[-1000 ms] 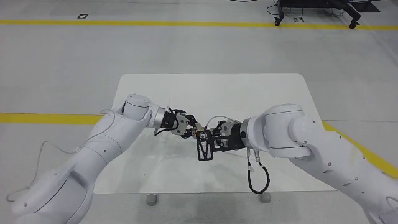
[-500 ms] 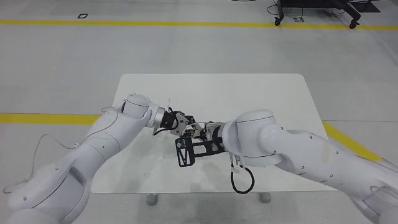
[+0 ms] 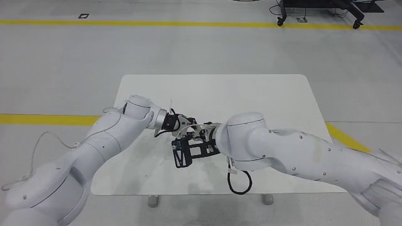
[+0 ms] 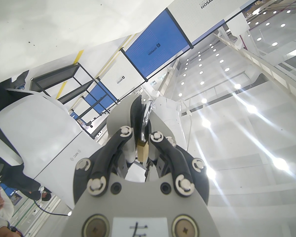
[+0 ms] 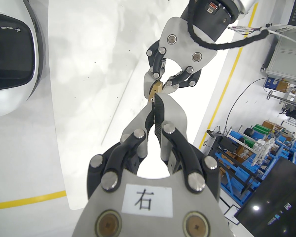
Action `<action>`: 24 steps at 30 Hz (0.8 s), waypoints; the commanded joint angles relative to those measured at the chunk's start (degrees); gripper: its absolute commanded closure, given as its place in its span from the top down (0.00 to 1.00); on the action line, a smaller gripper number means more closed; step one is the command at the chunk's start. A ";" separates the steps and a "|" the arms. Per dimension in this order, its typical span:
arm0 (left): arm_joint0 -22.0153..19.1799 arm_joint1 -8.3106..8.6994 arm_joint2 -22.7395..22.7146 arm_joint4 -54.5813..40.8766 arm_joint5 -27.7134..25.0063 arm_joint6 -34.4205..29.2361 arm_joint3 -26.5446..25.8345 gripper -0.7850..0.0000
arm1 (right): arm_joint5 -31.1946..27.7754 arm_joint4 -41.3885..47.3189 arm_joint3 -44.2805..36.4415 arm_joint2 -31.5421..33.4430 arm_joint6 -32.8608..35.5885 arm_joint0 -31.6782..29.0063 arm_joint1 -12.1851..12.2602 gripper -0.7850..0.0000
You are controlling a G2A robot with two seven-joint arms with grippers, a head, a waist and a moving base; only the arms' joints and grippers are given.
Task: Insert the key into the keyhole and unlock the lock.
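Clearly, the left gripper point(image 4: 146, 109) is clenched on the brass lock point(image 4: 143, 152), its silver shackle point(image 4: 146, 122) standing between the pads point(image 4: 135, 114). The right gripper point(image 5: 155, 103) has its 2 jaws pressed together, tips touching the lock's body; whether they pinch the key I cannot tell.

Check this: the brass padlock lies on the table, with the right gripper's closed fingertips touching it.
No: the left gripper holds the brass padlock off the table, as the left wrist view shows; the right gripper's closed fingertips do touch it.
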 commanded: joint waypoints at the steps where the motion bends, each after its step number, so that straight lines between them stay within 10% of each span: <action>1: -0.23 0.05 0.54 -0.71 0.12 0.12 0.13 0.00 | 0.32 0.11 -0.10 -0.25 0.32 0.56 -0.04 0.00; 24: -2.21 0.47 5.21 -4.79 0.06 0.07 0.28 0.00 | 2.94 3.13 0.33 -7.08 2.94 6.91 -0.64 0.00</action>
